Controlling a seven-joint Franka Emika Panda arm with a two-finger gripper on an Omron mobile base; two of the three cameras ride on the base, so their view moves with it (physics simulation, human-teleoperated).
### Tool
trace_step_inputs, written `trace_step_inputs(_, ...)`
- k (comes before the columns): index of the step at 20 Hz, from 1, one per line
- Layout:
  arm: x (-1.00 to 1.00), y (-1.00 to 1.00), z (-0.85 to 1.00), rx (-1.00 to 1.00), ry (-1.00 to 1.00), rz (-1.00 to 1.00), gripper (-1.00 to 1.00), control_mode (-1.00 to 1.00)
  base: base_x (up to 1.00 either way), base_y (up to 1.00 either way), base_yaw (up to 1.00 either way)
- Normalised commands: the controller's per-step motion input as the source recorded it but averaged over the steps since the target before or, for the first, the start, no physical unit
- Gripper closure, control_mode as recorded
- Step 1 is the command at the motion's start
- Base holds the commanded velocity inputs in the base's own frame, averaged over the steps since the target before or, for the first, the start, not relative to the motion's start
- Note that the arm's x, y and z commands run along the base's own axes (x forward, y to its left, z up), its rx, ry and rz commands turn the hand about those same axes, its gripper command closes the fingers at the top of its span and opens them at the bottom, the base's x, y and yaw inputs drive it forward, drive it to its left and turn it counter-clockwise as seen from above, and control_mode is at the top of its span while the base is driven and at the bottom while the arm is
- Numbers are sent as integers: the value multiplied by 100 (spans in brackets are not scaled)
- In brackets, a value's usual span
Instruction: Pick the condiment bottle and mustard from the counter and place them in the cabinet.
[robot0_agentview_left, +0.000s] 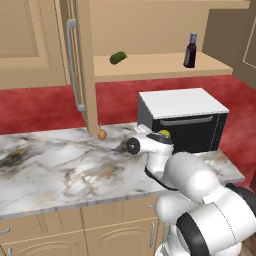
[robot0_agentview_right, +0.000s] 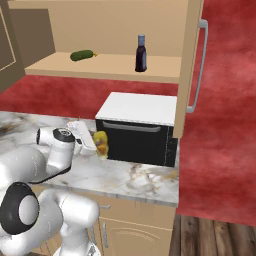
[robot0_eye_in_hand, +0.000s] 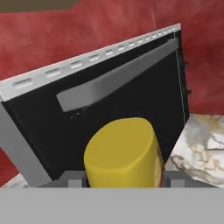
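**Mustard gripped, microwave close ahead**

Mustard (robot0_eye_in_hand: 124, 153) sits clamped between gripper (robot0_eye_in_hand: 122, 180) fingers in hand view, microwave (robot0_eye_in_hand: 109, 109) front right behind it.

Left base view: condiment bottle (robot0_agentview_left: 190, 50) upright on cabinet (robot0_agentview_left: 165, 65) shelf near its right end, green pickle-like thing (robot0_agentview_left: 118, 58) toward left.

Right base view: mustard near counter (robot0_agentview_right: 135, 177) middle, by microwave. Risk: lifting clips microwave or open door (robot0_agentview_right: 192, 65).

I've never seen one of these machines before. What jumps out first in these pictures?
The white arm's gripper is shut on the mustard, a yellow squeeze bottle, just in front of the black-and-white microwave on the marble counter. Above, on the open cabinet's shelf, a dark condiment bottle stands upright, with a green pickle-like thing further along.
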Motion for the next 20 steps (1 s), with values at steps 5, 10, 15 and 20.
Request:
trace_step_inputs(5,-9,1,36,0,0,33,100,-100,0,0,0)
trace_step_inputs(10,-26,11,34,-1,0,41,100,-100,0,0,0)
trace_step_inputs(15,-46,12,23,-7,0,35,100,-100,0,0,0)
trace_step_inputs(20,-46,6,39,-4,0,34,100,-100,0,0,0)
